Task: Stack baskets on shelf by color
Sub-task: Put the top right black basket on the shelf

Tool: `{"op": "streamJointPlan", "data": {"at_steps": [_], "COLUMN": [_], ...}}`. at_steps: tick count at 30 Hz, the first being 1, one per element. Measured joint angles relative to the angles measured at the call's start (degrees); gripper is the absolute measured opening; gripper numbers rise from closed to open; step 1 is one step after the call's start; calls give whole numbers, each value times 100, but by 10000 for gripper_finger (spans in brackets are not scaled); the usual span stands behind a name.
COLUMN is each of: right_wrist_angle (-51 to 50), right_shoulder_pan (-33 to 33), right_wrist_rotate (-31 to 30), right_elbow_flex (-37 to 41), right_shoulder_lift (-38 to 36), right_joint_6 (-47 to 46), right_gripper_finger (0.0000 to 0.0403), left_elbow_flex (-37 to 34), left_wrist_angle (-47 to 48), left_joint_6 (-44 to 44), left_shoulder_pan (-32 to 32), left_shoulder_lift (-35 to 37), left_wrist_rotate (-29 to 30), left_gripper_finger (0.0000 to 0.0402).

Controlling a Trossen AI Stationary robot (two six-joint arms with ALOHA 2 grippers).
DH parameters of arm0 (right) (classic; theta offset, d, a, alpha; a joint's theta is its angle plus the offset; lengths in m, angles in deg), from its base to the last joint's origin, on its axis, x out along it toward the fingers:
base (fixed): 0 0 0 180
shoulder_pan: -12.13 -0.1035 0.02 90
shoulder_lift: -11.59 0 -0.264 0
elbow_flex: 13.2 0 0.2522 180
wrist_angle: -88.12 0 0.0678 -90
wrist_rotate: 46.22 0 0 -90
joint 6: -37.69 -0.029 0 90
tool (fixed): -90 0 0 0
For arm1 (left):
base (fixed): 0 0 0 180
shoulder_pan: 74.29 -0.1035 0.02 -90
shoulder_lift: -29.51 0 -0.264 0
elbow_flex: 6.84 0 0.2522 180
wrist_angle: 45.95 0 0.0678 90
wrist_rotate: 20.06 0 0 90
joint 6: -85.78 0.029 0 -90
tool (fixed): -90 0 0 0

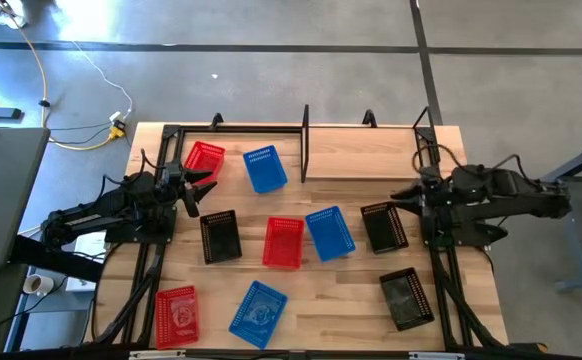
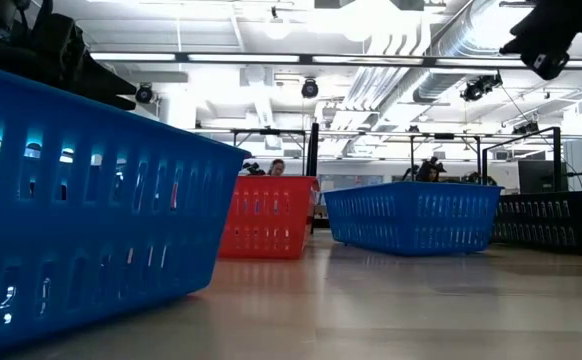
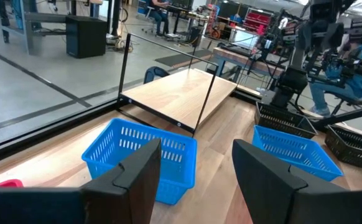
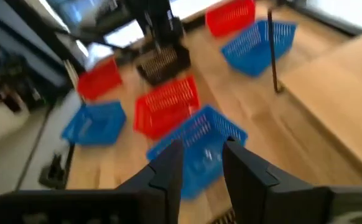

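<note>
Blue basket (image 2: 81, 200) sits right up against the low camera; on the tabletop (image 1: 321, 310) it's the one at the near edge, with a red basket (image 1: 177, 316) toward the near left corner. Your left gripper (image 1: 203, 190) hovers by the left edge, fingers (image 3: 131, 177) partly open, holding nothing, beside the far red basket (image 1: 204, 159) and far blue basket (image 1: 265, 168). Just near of it lies a black basket (image 1: 220, 237). Your right gripper (image 1: 403, 195) hangs by the right edge, fingers (image 4: 168, 171) narrowly apart, empty, just above another black basket (image 1: 384, 227). Mid-table you've got a red basket (image 1: 283, 243) touching a blue basket (image 1: 330, 232). Third black basket (image 1: 405, 298) lies toward the near right corner. Shelf (image 1: 306, 140) stands along the far edge, nothing on it that you can see.
</note>
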State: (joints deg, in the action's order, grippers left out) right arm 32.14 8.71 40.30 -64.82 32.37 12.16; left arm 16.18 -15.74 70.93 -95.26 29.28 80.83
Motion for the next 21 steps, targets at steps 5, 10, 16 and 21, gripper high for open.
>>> {"op": "streamJointPlan", "data": {"at_steps": [5, 10, 16, 21], "right_wrist_angle": [-604, -1070, -1242, -1246], "right_shoulder_pan": [0, -2, -158, -555], "right_wrist_rotate": [417, 1190, 1599, 1602], "right_elbow_flex": [-176, -173, -169, -164], "right_shoulder_lift": [476, 914, 1462, 1927], "right_joint_6": [71, 279, 643, 632], "right_gripper_finger": [138, 165, 169, 169], "left_elbow_flex": [0, 0, 0, -1], "left_wrist_angle": [0, 0, 0, 0], "left_joint_6": [-7, -5, -7, -7], "left_shoulder_pan": [2, 2, 1, 1], "left_shoulder_lift": [-2, 0, -1, -1], "left_wrist_rotate": [0, 33, 44, 46], "left_gripper_finger": [188, 188, 188, 188]}}
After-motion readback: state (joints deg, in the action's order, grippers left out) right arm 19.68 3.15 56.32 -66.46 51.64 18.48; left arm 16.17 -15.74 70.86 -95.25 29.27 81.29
